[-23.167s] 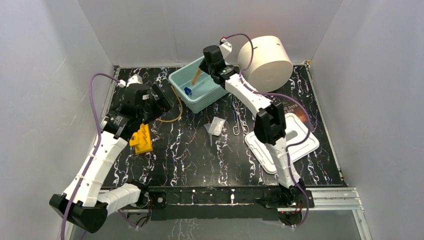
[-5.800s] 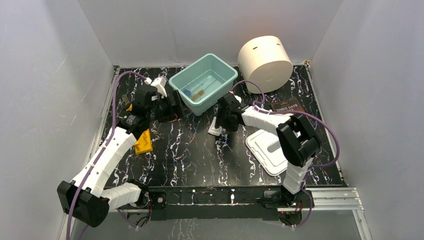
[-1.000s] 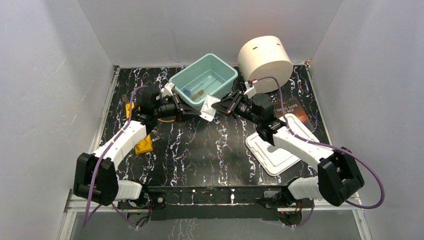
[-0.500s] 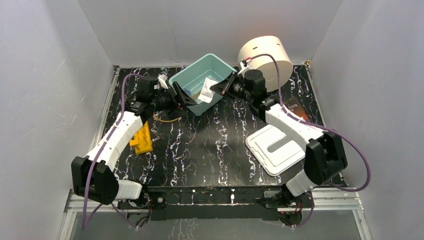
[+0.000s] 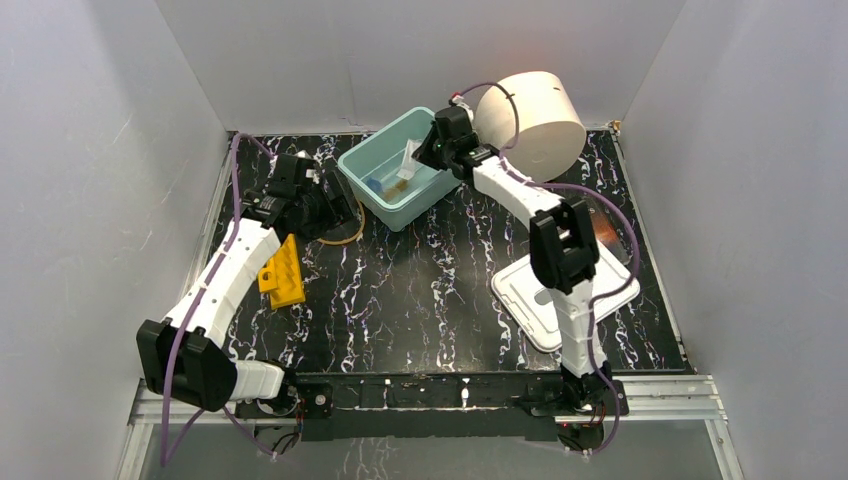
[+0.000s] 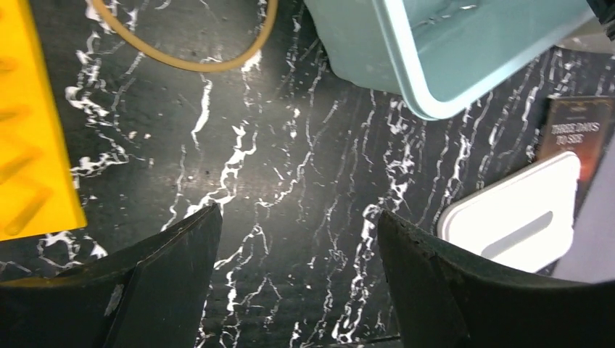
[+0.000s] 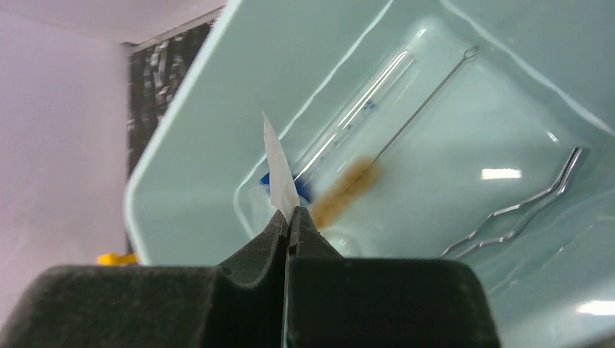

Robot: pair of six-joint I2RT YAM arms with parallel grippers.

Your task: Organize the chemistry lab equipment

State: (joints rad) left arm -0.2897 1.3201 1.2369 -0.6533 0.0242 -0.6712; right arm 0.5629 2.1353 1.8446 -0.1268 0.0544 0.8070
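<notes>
Lower right sits a flat white plastic lid (image 5: 545,305), lower left a ridged yellow block (image 5: 283,275), both on the black marbled table (image 5: 420,300). The left gripper (image 6: 297,275) hangs over the tabletop, fingers wide apart, with amber rubber tubing (image 6: 196,64) looping just past it beside the glossy teal bin (image 5: 415,207). Over the bin the right gripper (image 7: 289,230) is pinched tight on the clear flat packet (image 7: 279,170), which partly covers the blue-capped clear tube (image 7: 355,109) and brush (image 7: 344,190) inside. Big cream cylinder (image 5: 530,110) behind.
</notes>
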